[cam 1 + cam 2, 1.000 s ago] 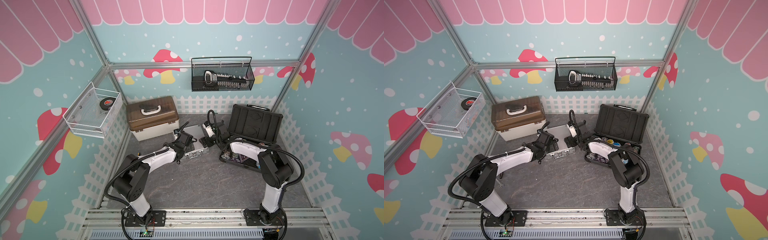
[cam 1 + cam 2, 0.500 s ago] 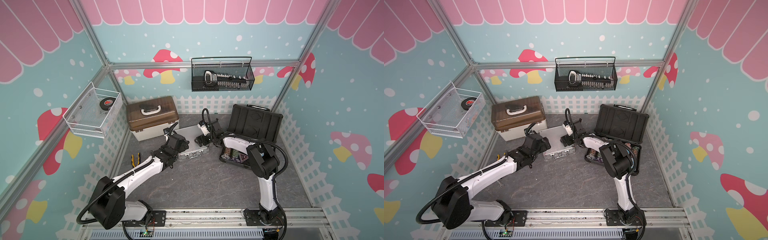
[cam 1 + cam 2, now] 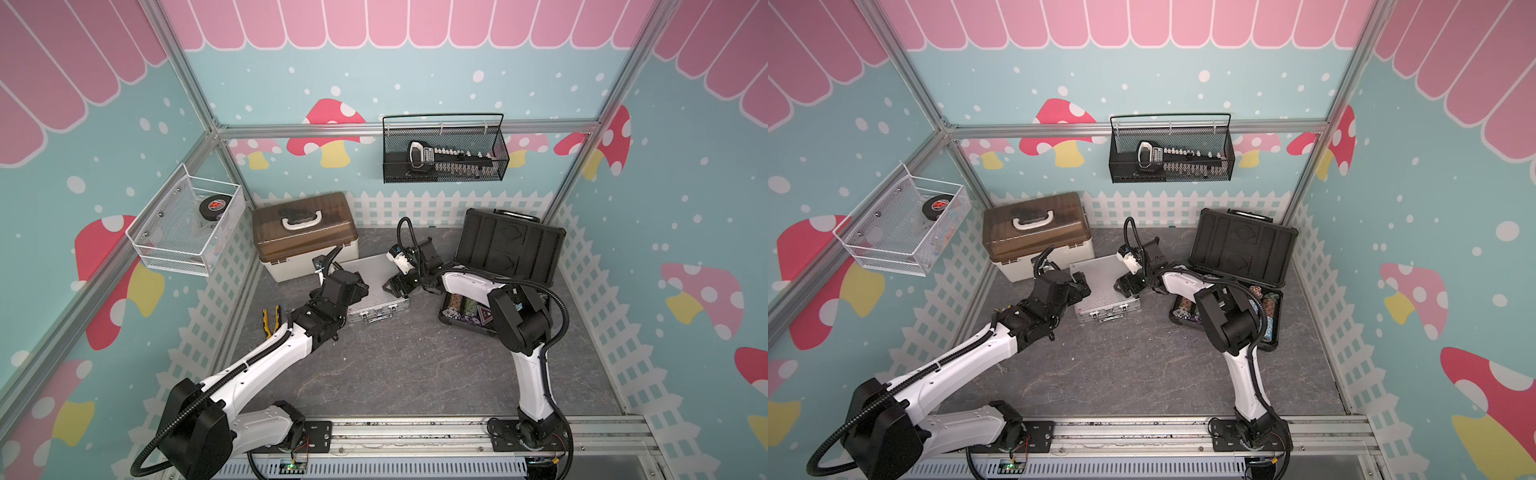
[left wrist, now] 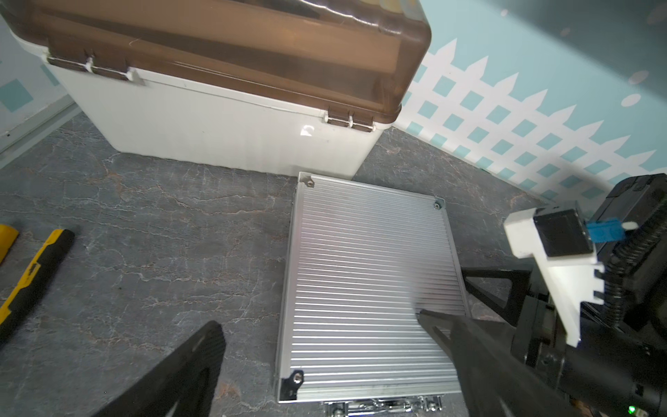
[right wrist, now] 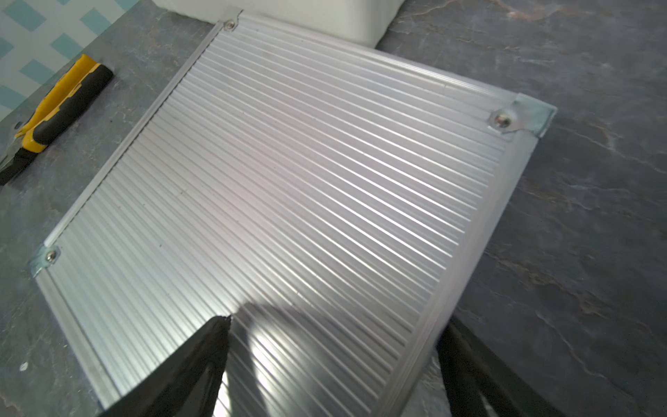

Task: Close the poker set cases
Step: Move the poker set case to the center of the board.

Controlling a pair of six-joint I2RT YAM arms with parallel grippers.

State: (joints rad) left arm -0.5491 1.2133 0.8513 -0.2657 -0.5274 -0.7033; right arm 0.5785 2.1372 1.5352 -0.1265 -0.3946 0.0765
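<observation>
Small silver ribbed aluminium case (image 3: 374, 286) lies shut on the grey tabletop (image 3: 395, 365). My left pincer (image 4: 317, 321) and right pincer (image 5: 335, 321) gape over its lid, grasping nothing; contact unclear. Larger dark ribbed case (image 3: 507, 249) stands open, its tray half hidden behind my right arm (image 3: 469, 286).

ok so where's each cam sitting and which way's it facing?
Top views: high at the front, looking down and back at the floor; left arm and right arm show whole.
Left wrist: on the left arm, looking down at the silver case and cream box; open left hand shows.
Right wrist: on the right arm, close over the silver case; open right hand shows.
Shared: both wrist views catch the silver case and the pliers.
</observation>
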